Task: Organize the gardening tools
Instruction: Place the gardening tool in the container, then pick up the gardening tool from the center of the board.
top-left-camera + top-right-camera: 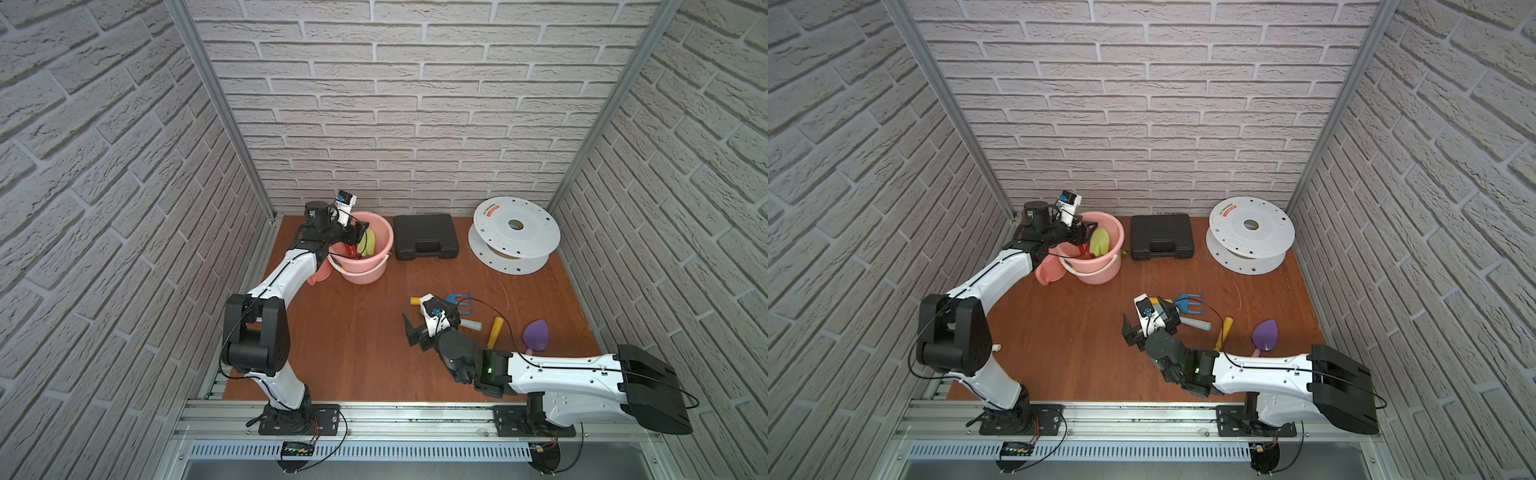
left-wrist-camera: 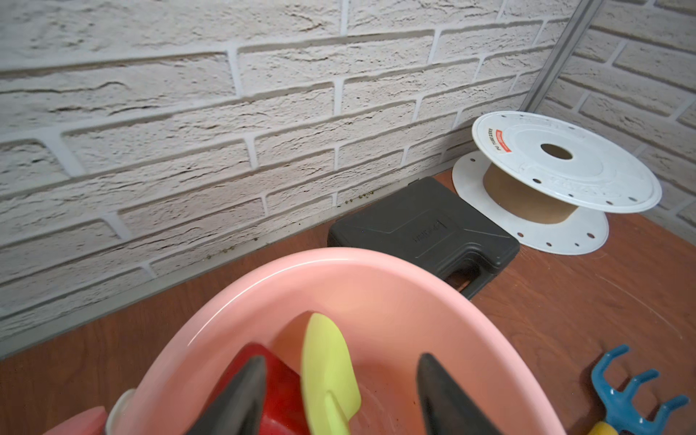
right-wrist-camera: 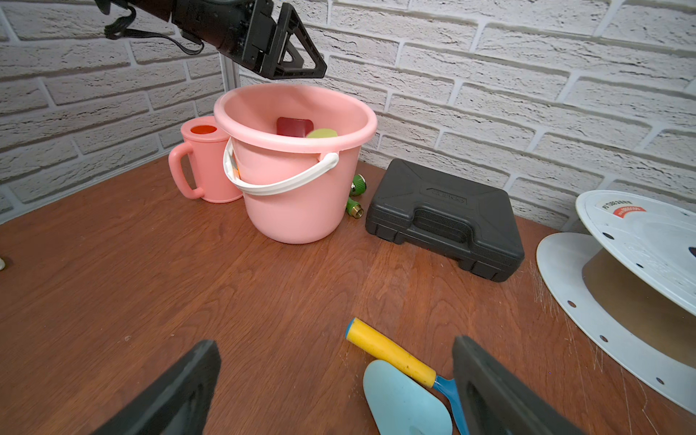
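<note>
My left gripper (image 1: 361, 232) (image 2: 342, 359) hangs open over the pink bucket (image 1: 384, 232) (image 2: 339, 260). A yellow-green spade (image 2: 327, 376) (image 1: 1099, 242) stands loose inside the bucket between the jaws, beside a red spade (image 2: 280, 388). A pink watering can (image 3: 207, 162) stands against the bucket. My right gripper (image 1: 430, 316) (image 3: 337, 344) is open low over the table. Between its fingers lie a pale blue trowel (image 3: 406, 403) and the yellow handle of a blue rake (image 3: 391, 352) (image 1: 459, 301). A yellow-handled tool (image 1: 495, 332) and a purple spade (image 1: 535, 334) lie further right.
A black case (image 1: 426, 237) lies against the back wall right of the bucket. A big white reel (image 1: 515, 232) sits in the back right corner. Small green fittings (image 3: 356, 196) lie between bucket and case. Brick walls close three sides.
</note>
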You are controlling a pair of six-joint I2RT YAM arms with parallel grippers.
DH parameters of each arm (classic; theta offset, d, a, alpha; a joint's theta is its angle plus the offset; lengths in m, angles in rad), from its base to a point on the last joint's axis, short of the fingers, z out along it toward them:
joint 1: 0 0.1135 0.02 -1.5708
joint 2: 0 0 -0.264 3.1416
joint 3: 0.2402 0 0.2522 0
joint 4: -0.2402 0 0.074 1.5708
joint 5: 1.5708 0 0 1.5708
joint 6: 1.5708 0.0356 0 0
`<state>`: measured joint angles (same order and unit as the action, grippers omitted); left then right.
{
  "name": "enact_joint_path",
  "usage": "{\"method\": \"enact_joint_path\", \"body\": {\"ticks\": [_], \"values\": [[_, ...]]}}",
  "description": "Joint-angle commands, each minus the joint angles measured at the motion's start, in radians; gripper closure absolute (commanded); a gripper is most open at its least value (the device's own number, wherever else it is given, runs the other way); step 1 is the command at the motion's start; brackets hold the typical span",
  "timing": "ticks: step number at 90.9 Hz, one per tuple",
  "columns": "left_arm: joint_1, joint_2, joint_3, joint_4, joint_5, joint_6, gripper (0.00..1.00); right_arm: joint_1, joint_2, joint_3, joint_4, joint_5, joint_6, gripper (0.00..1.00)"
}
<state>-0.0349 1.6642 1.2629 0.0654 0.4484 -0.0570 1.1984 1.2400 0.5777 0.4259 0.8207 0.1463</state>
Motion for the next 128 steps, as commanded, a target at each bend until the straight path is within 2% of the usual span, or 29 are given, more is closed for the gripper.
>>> {"method": "enact_joint_path", "body": {"ticks": [1, 17, 26, 47, 62, 71, 90, 111, 128], "values": [[0.016, -0.068, 0.015, -0.017, 0.019, -0.043, 0.04, -0.005, -0.01, 0.014, 0.003, 0.043, 0.028, 0.01], [0.008, -0.104, 0.07, -0.13, -0.01, -0.165, 0.02, -0.016, -0.043, 0.027, -0.07, 0.074, 0.071, 0.01], [-0.038, -0.147, 0.048, -0.135, -0.043, -0.245, 0.02, -0.034, -0.041, 0.051, -0.145, 0.067, 0.117, 0.01], [-0.264, -0.286, -0.118, -0.082, -0.302, -0.284, 0.02, -0.101, -0.031, 0.136, -0.384, -0.019, 0.248, 0.01], [-0.445, -0.39, -0.305, -0.001, -0.512, -0.297, 0.02, -0.215, -0.06, 0.116, -0.448, -0.154, 0.308, 0.01], [-0.522, -0.441, -0.395, 0.036, -0.57, -0.317, 0.02, -0.301, -0.074, 0.091, -0.483, -0.238, 0.348, 0.01], [-0.652, -0.522, -0.542, 0.087, -0.667, -0.363, 0.02, -0.38, -0.087, 0.061, -0.546, -0.274, 0.356, 0.01], [-0.684, -0.58, -0.736, 0.179, -0.732, -0.424, 0.02, -0.491, -0.072, 0.02, -0.606, -0.359, 0.356, 0.01], [-0.685, -0.655, -0.69, 0.063, -0.703, -0.428, 0.02, -0.582, 0.002, 0.001, -0.593, -0.502, 0.371, 0.01]]}}
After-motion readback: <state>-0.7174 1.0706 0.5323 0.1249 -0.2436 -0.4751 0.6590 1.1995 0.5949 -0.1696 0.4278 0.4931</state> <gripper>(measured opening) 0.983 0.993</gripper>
